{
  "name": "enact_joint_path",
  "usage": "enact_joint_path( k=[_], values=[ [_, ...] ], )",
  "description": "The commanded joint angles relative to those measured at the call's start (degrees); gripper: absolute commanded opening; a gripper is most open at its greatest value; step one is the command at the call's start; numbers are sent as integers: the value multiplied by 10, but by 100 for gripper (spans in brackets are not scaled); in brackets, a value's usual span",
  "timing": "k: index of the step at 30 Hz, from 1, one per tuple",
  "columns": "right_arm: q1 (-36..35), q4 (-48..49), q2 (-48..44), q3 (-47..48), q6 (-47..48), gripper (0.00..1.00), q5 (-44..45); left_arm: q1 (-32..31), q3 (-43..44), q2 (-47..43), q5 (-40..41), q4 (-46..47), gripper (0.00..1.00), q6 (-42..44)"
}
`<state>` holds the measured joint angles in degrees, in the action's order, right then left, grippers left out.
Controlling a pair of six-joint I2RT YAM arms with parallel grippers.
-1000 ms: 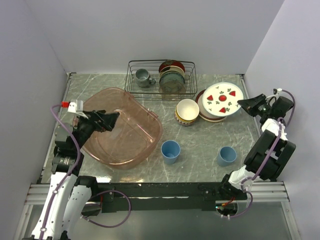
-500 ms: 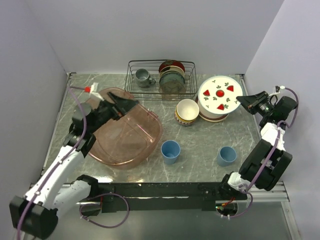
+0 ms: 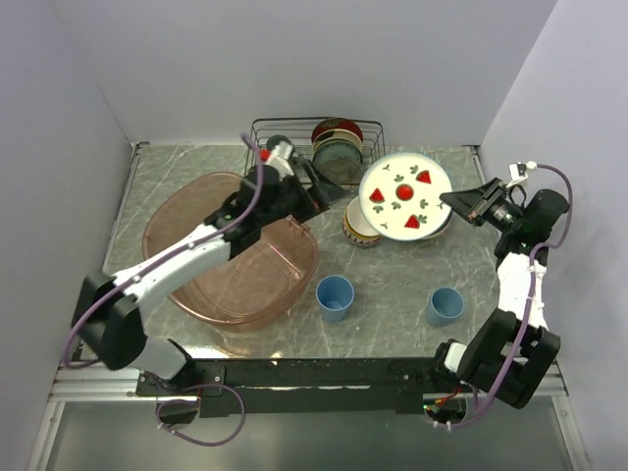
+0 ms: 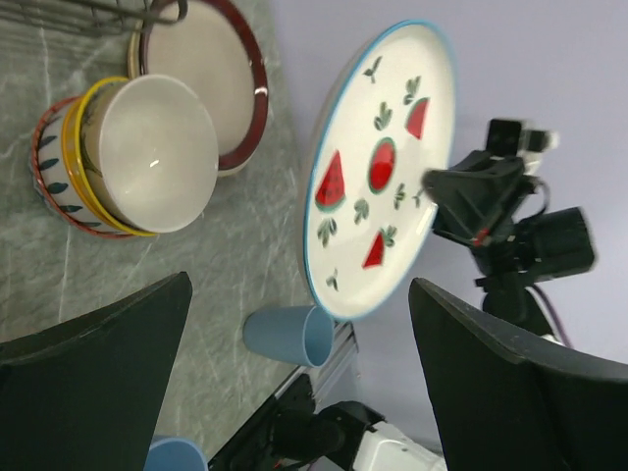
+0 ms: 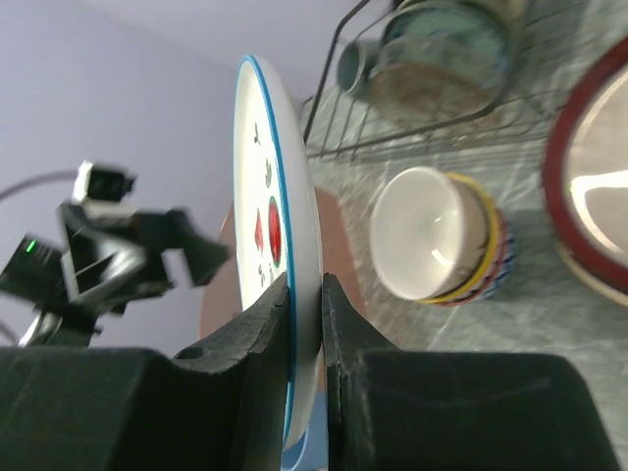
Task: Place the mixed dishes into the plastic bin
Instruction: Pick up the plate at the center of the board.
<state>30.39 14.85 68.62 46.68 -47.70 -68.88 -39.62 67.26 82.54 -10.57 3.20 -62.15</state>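
My right gripper [image 3: 453,201] is shut on the rim of the strawberry-print white plate [image 3: 404,196] and holds it in the air above the bowls; its fingers clamp the edge in the right wrist view [image 5: 306,287]. The plate also shows in the left wrist view [image 4: 383,167]. My left gripper [image 3: 319,191] is open and empty, reaching over the far right rim of the plastic bin [image 3: 201,245] toward the plate. The cream bowl [image 3: 367,214] sits nested in the red-patterned bowl [image 4: 54,162]. The red-rimmed plate [image 4: 221,74] lies to the right of the bowls. Two light-blue cups [image 3: 335,294] [image 3: 444,305] stand in front.
A black wire rack [image 3: 294,182] at the back holds a grey mug [image 3: 280,147] and upright dark plates [image 3: 337,147]. Walls close in on the left, back and right of the marble table [image 3: 392,275].
My right gripper has carried the strawberry plate up and left off the stack. My left arm has swung from the bin's left side across to its far right rim, toward the plate.
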Motion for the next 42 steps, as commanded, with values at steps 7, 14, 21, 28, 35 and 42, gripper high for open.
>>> enact_joint_path(
  k=[7,14,21,28,35,42],
  values=[
    [-53,6,-51,1,-10,0,-36,-35,75,83,-36,13,91,33],
    [-62,8,-53,-3,-5,0,-37,-36,73,89,-66,24,63,39],
    [-67,17,-55,-9,-11,0,-43,-36,60,71,-74,44,25,43],
    [-78,3,-62,-9,9,0,-46,-35,13,19,-73,100,1,48],
    [-97,-52,-77,13,83,23,-55,-21,-76,-62,-55,179,1,29],
    [-97,-25,-115,7,99,69,-78,-6,-146,-200,21,146,1,40]
  ],
)
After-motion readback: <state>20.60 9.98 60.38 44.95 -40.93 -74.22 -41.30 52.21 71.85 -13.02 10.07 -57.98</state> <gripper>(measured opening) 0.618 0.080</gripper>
